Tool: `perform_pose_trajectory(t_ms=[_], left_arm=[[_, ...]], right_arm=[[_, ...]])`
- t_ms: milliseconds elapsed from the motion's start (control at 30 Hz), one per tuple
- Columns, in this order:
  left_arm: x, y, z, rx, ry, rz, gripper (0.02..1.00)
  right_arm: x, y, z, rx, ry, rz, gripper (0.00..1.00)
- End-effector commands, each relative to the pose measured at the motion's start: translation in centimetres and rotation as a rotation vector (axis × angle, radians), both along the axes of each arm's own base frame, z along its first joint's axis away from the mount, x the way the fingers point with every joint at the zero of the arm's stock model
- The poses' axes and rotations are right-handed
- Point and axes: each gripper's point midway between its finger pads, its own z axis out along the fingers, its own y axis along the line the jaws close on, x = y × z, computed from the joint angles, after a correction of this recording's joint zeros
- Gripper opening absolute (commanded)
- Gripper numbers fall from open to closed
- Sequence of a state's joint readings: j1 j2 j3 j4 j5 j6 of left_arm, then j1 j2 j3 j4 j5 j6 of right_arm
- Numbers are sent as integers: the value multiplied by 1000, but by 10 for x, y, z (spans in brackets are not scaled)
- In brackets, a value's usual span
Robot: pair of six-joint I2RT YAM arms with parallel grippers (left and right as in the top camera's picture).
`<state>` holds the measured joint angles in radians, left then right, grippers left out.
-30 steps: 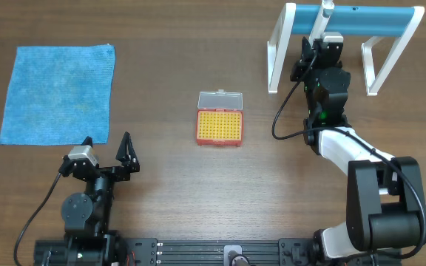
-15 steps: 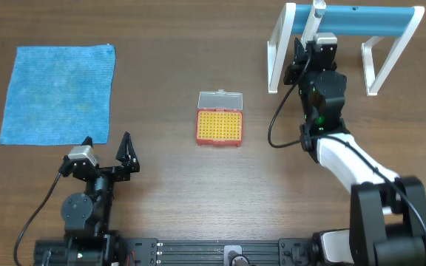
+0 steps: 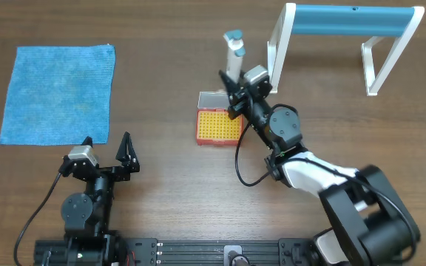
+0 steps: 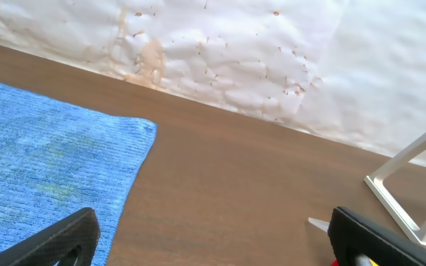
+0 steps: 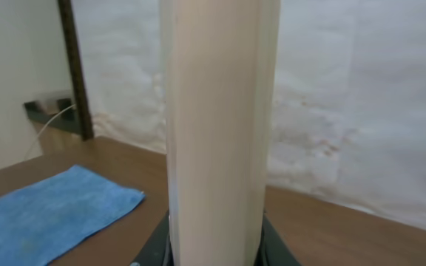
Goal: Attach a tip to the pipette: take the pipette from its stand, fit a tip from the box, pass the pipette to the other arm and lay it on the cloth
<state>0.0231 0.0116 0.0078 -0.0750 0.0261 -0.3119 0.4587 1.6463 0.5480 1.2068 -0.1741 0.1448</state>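
My right gripper (image 3: pixel 239 83) is shut on the white pipette (image 3: pixel 234 50), which it holds upright by the far edge of the orange tip box (image 3: pixel 219 127), whose clear lid is open. The pipette's body (image 5: pixel 217 125) stands as a pale column close in front of the right wrist camera, with the blue cloth (image 5: pixel 46 214) beyond it. That cloth (image 3: pixel 58 94) lies flat at the far left of the table. My left gripper (image 3: pixel 108 148) rests open near its base, just short of the cloth's (image 4: pixel 43 177) near corner, its fingers (image 4: pixel 54 240) holding nothing.
The white and blue pipette stand (image 3: pixel 346 21) is at the far right with nothing hanging on it; one of its legs (image 4: pixel 413 185) shows from the left wrist. Bare wooden table lies between the cloth and the tip box.
My right arm has lifted the pipette off the stand and swung left with it, from the stand's bar to above the tip box. The left arm has not moved.
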Motion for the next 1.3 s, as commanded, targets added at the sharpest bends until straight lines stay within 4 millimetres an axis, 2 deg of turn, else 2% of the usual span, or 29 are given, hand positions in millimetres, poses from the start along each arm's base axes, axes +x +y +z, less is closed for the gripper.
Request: perform_pose_trajectory(t_ms=[33, 233, 367, 500, 700, 867, 1000, 1100, 1300], left_arm=[[0, 2, -1, 18, 3, 9, 996], [0, 2, -1, 18, 3, 9, 996], [0, 2, -1, 18, 3, 9, 996], [0, 2, -1, 18, 3, 9, 996], [0, 2, -1, 18, 3, 9, 996], [0, 2, -1, 18, 3, 9, 998], [0, 2, -1, 18, 3, 9, 996], [0, 2, -1, 18, 3, 9, 996], [0, 2, -1, 18, 3, 9, 996]], right_arm=[[-23, 28, -14, -23, 6, 191, 82], [-44, 23, -17, -5, -38, 204, 84], [-67, 20, -35, -14, -15, 224, 82], [-75, 26, -40, -4, 11, 249, 82], [-73, 27, -36, 18, 17, 251, 82], [-58, 36, -23, 33, -19, 251, 82], [-39, 47, -32, 30, -10, 248, 82], [-27, 46, -45, 23, 16, 211, 86], [-24, 45, -51, 19, 29, 197, 84]])
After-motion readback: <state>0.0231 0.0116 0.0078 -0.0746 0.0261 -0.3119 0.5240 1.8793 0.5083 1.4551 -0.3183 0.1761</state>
